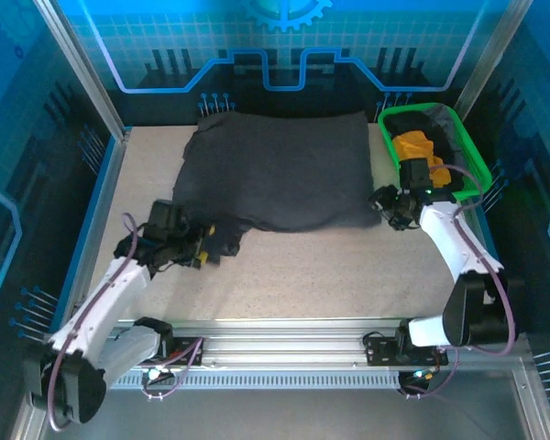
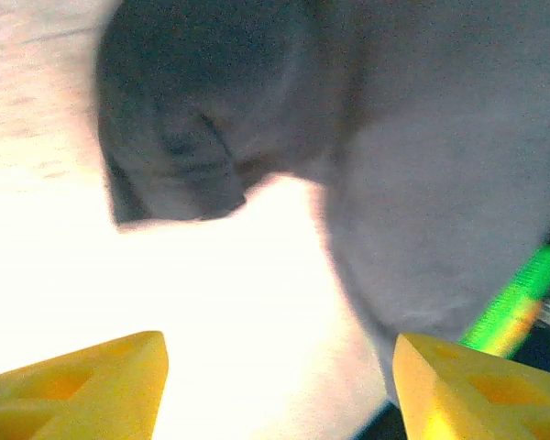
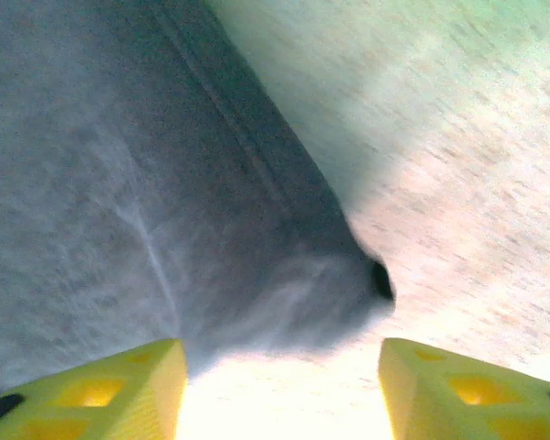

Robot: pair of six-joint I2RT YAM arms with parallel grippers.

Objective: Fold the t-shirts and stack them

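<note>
A large charcoal t-shirt (image 1: 275,170) lies spread flat on the table, its back edge near the rear wall. My left gripper (image 1: 209,250) stands open at its near left corner. In the left wrist view the yellow fingers (image 2: 82,385) are wide apart over bare table, with the shirt (image 2: 394,137) just ahead. My right gripper (image 1: 383,203) stands open at the near right corner. The shirt's corner (image 3: 211,229) lies just beyond the open right gripper (image 3: 280,390), not between its fingers. An orange t-shirt (image 1: 412,147) and another dark t-shirt (image 1: 422,119) sit in the basket.
The green plastic basket (image 1: 467,160) stands at the back right corner, close behind the right arm. Bare speckled table (image 1: 330,266) stretches in front of the spread shirt. Blue rails edge the table on the left and right.
</note>
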